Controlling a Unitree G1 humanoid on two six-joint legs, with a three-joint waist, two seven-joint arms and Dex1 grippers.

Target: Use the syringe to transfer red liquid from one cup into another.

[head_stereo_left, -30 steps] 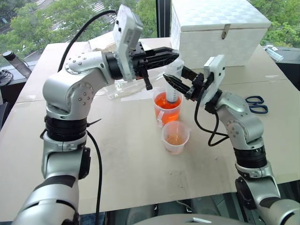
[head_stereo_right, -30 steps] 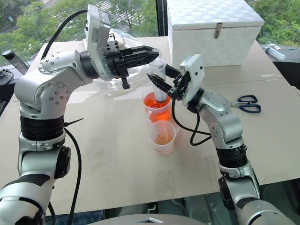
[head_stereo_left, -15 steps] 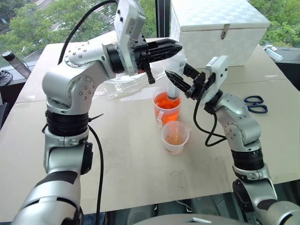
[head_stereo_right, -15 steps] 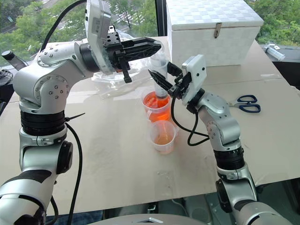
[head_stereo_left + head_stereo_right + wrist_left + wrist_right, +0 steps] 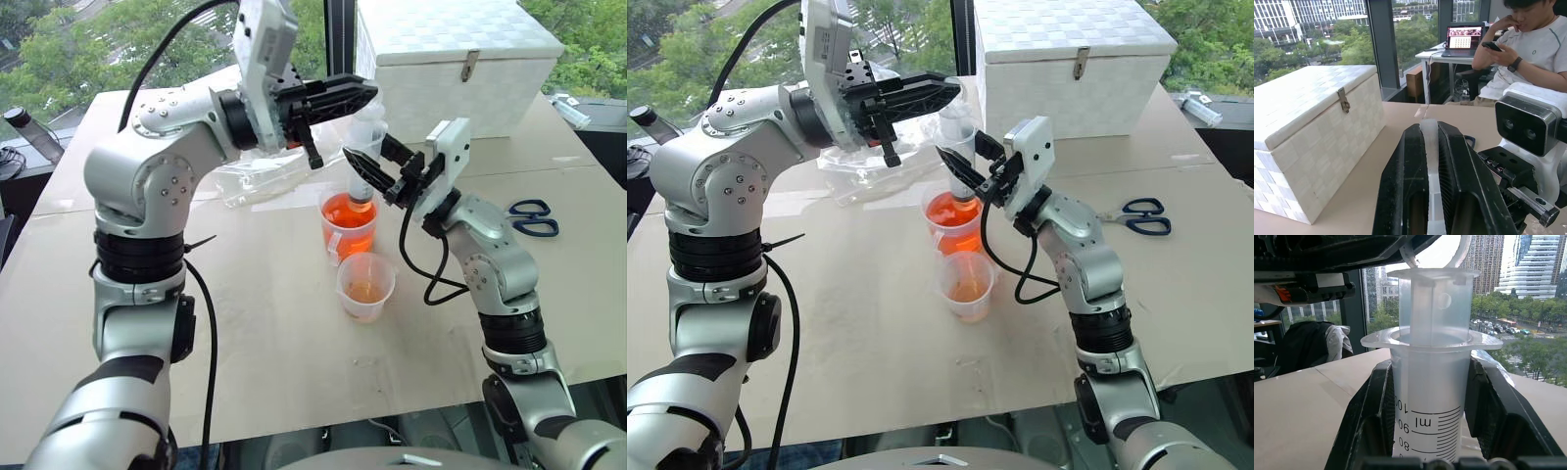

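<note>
Plunger (image 5: 369, 122) risen slightly; syringe (image 5: 361, 191) inside cup (image 5: 348, 223) rim.

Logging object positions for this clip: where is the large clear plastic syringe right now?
The large clear plastic syringe stands upright mid-table, its tip down in the vivid orange-red cup, barrel clamped by the right gripper, plunger top pinched by the left gripper.

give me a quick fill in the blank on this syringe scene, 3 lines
1. The right gripper is shut on the syringe barrel, and the left gripper is shut on its ____.
2. The syringe tip points into the cup with the ____ liquid.
3. The scissors have ____ handles.

Missing words: plunger; red; blue
</note>
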